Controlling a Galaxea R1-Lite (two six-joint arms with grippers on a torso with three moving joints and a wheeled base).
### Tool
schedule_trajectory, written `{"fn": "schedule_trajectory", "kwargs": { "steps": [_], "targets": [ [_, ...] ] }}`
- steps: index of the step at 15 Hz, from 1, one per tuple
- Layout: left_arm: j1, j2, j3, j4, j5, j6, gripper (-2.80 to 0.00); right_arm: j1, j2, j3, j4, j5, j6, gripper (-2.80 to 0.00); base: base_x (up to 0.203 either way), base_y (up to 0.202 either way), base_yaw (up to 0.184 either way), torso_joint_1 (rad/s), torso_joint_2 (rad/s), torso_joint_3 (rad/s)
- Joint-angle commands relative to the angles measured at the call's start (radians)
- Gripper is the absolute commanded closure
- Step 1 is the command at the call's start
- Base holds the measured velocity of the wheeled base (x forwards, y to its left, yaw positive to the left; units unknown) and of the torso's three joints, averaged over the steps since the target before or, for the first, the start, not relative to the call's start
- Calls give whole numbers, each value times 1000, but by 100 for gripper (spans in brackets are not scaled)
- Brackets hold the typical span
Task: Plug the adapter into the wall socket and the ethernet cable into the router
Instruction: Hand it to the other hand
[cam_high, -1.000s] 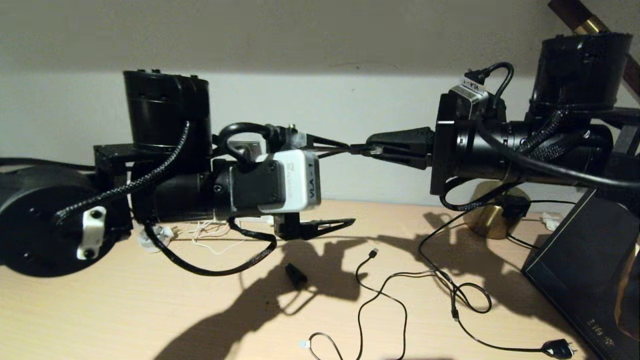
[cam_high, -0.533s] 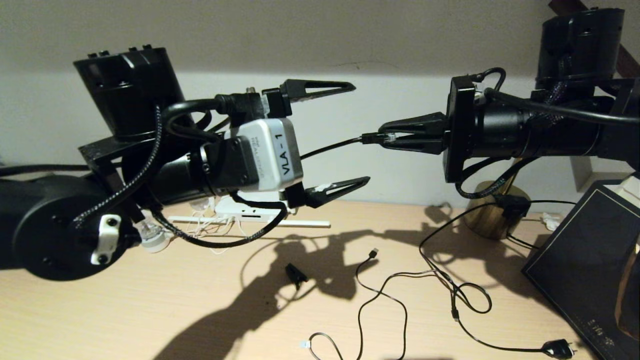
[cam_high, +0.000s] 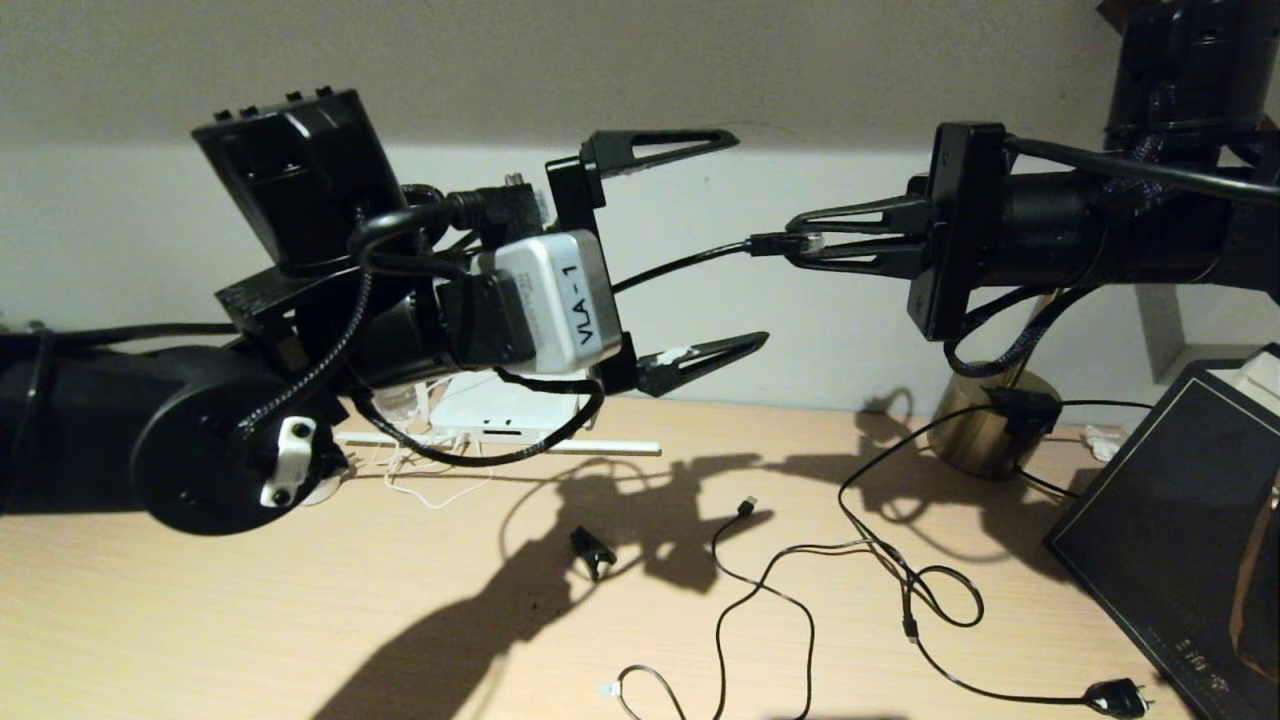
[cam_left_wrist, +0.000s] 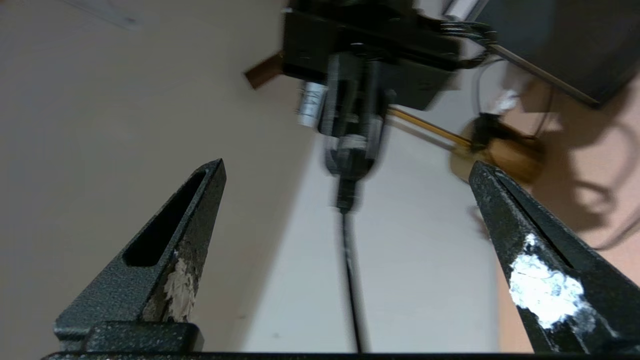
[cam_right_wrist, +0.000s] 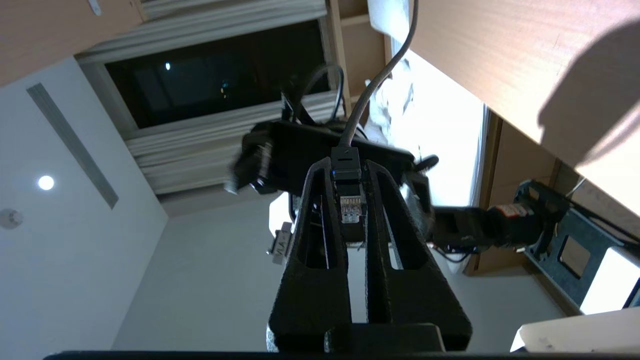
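Cable (cam_high: 680, 268) is sagging limp; right gripper (cam_high: 800, 245) is pinching its stiff, fragile clip end; left gripper (cam_high: 700, 250) is gaping, empty.

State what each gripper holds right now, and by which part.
The right gripper is shut on the ethernet cable, pinching its clip connector at the tip. The left gripper is open and holds nothing.

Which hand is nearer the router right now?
Left. The left hand hangs open just above the router at the wall. The right hand is farther off to the right, shut on the ethernet cable.
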Motion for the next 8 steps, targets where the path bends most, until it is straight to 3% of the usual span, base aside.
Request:
{"fn": "schedule_trajectory", "kwargs": {
  "steps": [1, 8],
  "targets": [
    [-3, 29, -51, -7, -15, 8, -280, 6, 7, -3, -1, 15, 11, 0, 0, 0, 0, 0, 0, 0],
    [-23, 54, -77, -13, -27, 23, -280, 21, 2, 2, 1, 26, 26, 0, 0, 0, 0, 0, 0, 0]
  ]
}}
